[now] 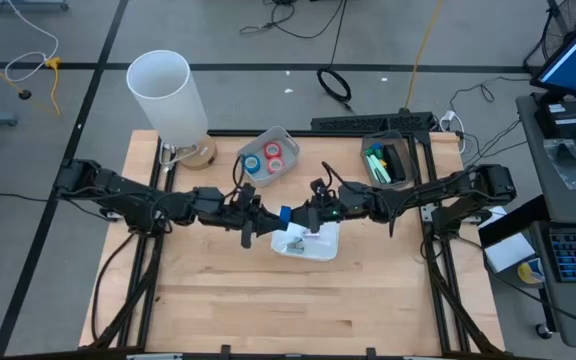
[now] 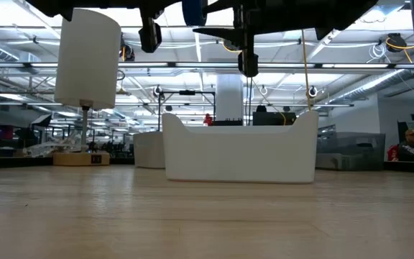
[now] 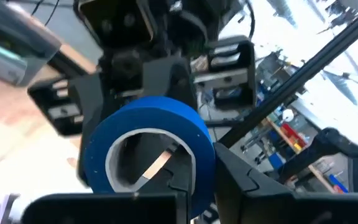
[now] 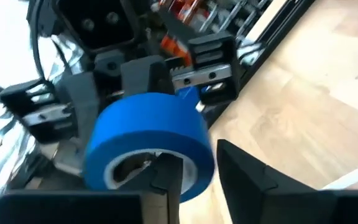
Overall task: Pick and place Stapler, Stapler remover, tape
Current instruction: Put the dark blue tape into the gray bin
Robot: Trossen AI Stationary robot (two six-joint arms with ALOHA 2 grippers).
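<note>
A blue tape roll (image 1: 284, 214) is held in the air between the two grippers, above the middle of the wooden bench (image 1: 298, 300) and just beside the white tray (image 1: 308, 243) that lies below. In the left wrist view the roll (image 3: 148, 149) is seen clamped on its wall by the left gripper (image 3: 201, 180), one finger inside the pale core and one outside; the fingers are closed on it. In the right wrist view the same roll (image 4: 149, 146) is seen with the right gripper (image 4: 197, 177) at its wall, one finger in the core and the other just outside with a narrow gap showing; whether a grip is held there cannot be told. In the high view the left gripper (image 1: 264, 222) and the right gripper (image 1: 304, 216) are met nose to nose over the tray's edge.

A second, grey tray (image 1: 268, 157) stands farther back, and in it a red tape roll (image 1: 274, 152), a second red roll (image 1: 276, 166) and a blue roll (image 1: 253, 166) are laid. A dark bin (image 1: 389, 160) with green items is placed at the back right of the bench. A white cylinder (image 1: 166, 95) on a wooden base stands at the back left corner.

In the low view the white tray (image 2: 240, 155) is seen resting flat on the bench, with the blue roll (image 2: 194, 11) high above it. No readable writing or brand marks are to be made out on any item.
</note>
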